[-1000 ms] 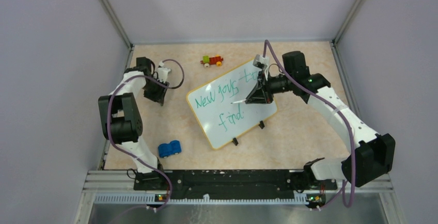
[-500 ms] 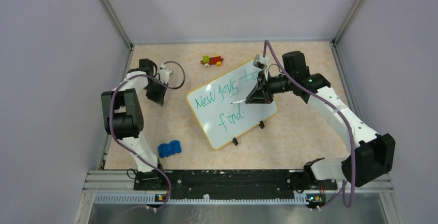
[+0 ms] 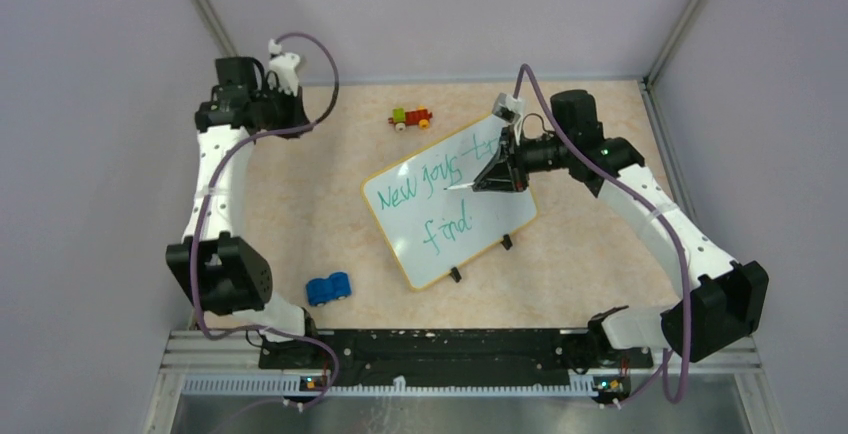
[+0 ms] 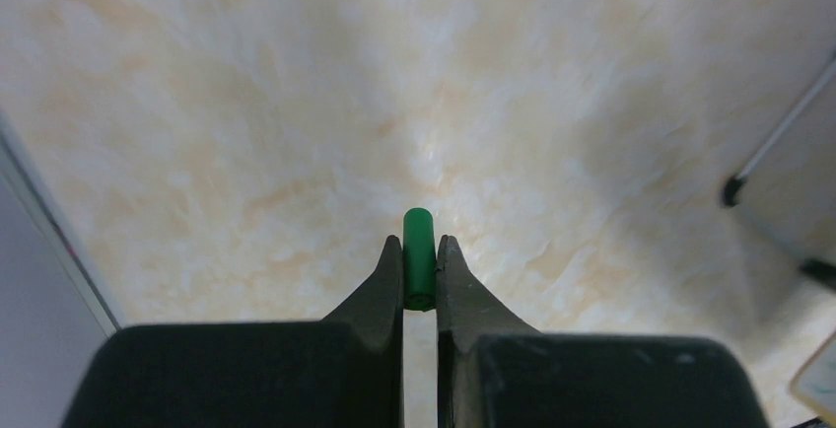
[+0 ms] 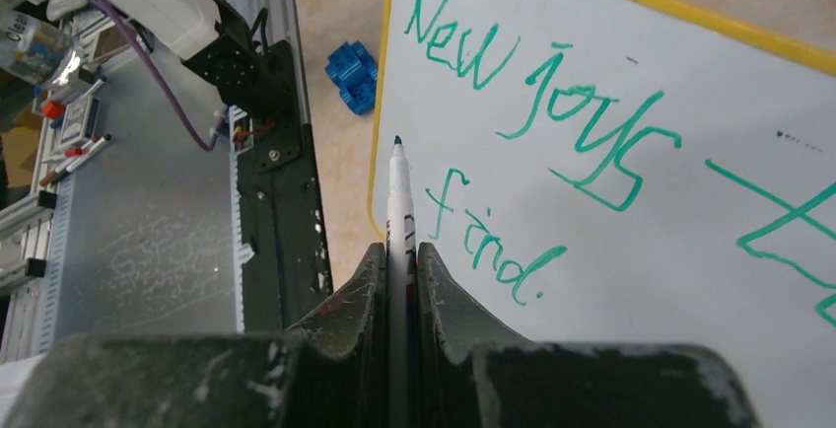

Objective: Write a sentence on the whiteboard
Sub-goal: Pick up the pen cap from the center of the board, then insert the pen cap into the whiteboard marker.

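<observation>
The blue toy car (image 3: 328, 288) sits nearest the arm bases, just off the whiteboard's (image 3: 470, 216) near-left edge and apart from it. The whiteboard is propped up on a stand, turned so that 1 corner points toward the bases. 2 black clips (image 3: 455, 275) stand on its near-right edge. Its tan-yellow rim touches nothing else.

A broad strip of bare tabletop runs between the board's left corner and the left wall. A similar strip lies off its right corner, crossed above by the right arm.

The sentence (image 3: 425, 192) runs in green across the board in 2 lines: "New joys" and a crossed "t" above, "find." below. The top view hides the end of the upper line under the right gripper (image 3: 497, 172).

That gripper hangs over the board's far-right part, its jaws clenched on a white marker (image 5: 398, 191). The marker's green tip points over the white space between the 2 lines. Whether it touches the surface cannot be told.

Beyond the board's far edge, near but apart, lies a small multicoloured toy train (image 3: 411, 116).

Farthest out, well to the left of the board by the far-left corner post, the left gripper (image 4: 420, 250) is raised above bare table, clamped on a green marker cap (image 4: 419, 236).
</observation>
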### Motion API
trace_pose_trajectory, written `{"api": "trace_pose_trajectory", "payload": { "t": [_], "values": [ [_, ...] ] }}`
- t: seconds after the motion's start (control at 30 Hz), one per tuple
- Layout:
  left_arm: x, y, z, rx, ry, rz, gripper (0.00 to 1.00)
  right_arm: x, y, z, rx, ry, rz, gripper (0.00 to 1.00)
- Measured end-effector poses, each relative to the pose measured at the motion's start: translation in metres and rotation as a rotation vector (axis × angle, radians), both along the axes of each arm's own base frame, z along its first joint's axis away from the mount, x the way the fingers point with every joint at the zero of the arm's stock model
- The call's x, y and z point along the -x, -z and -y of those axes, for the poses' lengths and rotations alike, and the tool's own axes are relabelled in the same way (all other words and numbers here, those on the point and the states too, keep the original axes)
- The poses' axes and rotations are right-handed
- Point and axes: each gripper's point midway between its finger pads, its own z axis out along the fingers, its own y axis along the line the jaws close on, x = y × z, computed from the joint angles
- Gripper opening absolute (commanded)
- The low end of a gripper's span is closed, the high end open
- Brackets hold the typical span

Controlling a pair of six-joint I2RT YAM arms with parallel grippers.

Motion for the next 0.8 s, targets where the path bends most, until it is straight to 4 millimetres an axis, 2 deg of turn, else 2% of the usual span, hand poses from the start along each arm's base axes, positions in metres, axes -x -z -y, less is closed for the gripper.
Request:
{"api": "trace_pose_trajectory", "payload": {
  "t": [0.07,0.13,0.23,0.33,0.43,0.63,0.7,0.8],
  "values": [
    [0.0,-0.061,0.013,0.055,0.031,0.152,0.0,-0.001,-0.009,-0.002,-0.017,0.001,0.009,0.0],
    [0.012,-0.122,0.031,0.128,0.081,0.297,0.0,-0.003,-0.018,-0.003,-0.033,0.001,0.018,0.0],
    [0.036,-0.179,0.057,0.23,0.174,0.418,0.0,-0.003,-0.031,-0.006,-0.062,-0.005,0.031,0.0],
    [0.059,-0.209,0.086,0.354,0.307,0.462,0.0,-0.002,-0.042,-0.01,-0.1,-0.023,0.033,0.0],
    [0.078,-0.211,0.112,0.475,0.429,0.434,0.0,0.0,-0.052,-0.014,-0.156,-0.044,0.014,0.0],
    [0.126,-0.168,0.165,0.698,0.615,0.236,0.0,0.005,-0.058,-0.021,-0.273,-0.098,-0.074,0.0],
    [0.141,-0.159,0.178,0.74,0.669,0.19,0.0,0.007,-0.06,-0.024,-0.317,-0.116,-0.109,0.0],
    [0.161,-0.152,0.188,0.79,0.728,0.145,0.0,0.009,-0.065,-0.026,-0.367,-0.137,-0.15,0.0]
  ]
}}
